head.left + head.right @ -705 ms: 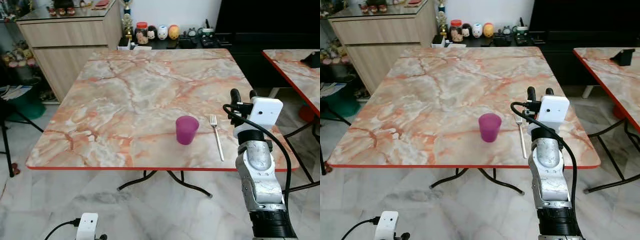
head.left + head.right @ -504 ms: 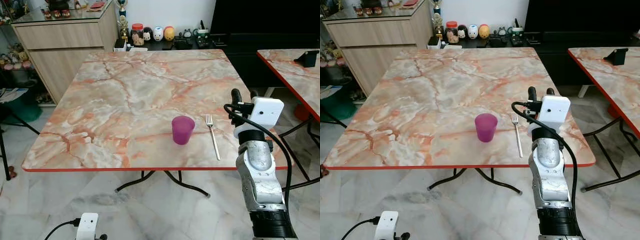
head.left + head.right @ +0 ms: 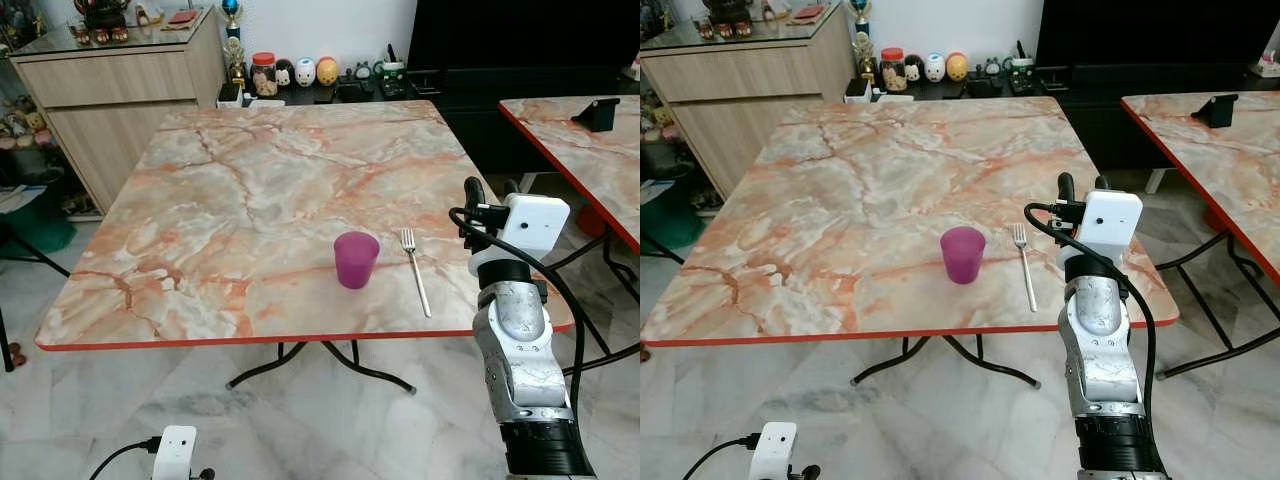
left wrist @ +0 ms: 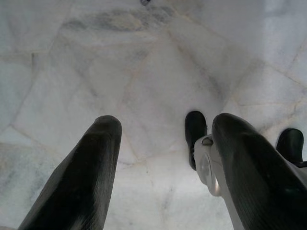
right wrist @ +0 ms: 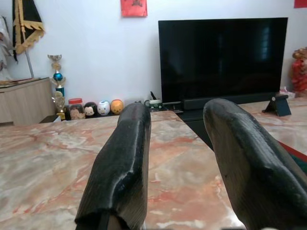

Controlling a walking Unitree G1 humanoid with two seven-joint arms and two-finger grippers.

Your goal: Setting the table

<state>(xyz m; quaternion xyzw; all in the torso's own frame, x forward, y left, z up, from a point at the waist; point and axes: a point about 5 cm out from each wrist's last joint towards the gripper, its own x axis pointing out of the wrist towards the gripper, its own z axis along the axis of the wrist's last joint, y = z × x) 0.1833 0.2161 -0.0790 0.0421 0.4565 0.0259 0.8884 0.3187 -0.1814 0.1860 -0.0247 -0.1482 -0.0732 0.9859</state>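
Cup: I see a purple plastic cup [image 3: 356,259] upright on the marble table [image 3: 250,190], near its front edge.
Fork: a silver fork [image 3: 415,270] lies flat just right of the cup, tines pointing away from me.
Right gripper: my right gripper [image 5: 175,158] is raised at the table's right front corner, fingers spread, nothing between them.
Left gripper: my left gripper [image 4: 163,158] hangs low over the tiled floor [image 4: 144,72], fingers wide apart, empty.
Beyond: a television [image 5: 223,60] and small jars [image 3: 265,72] sit behind the table.
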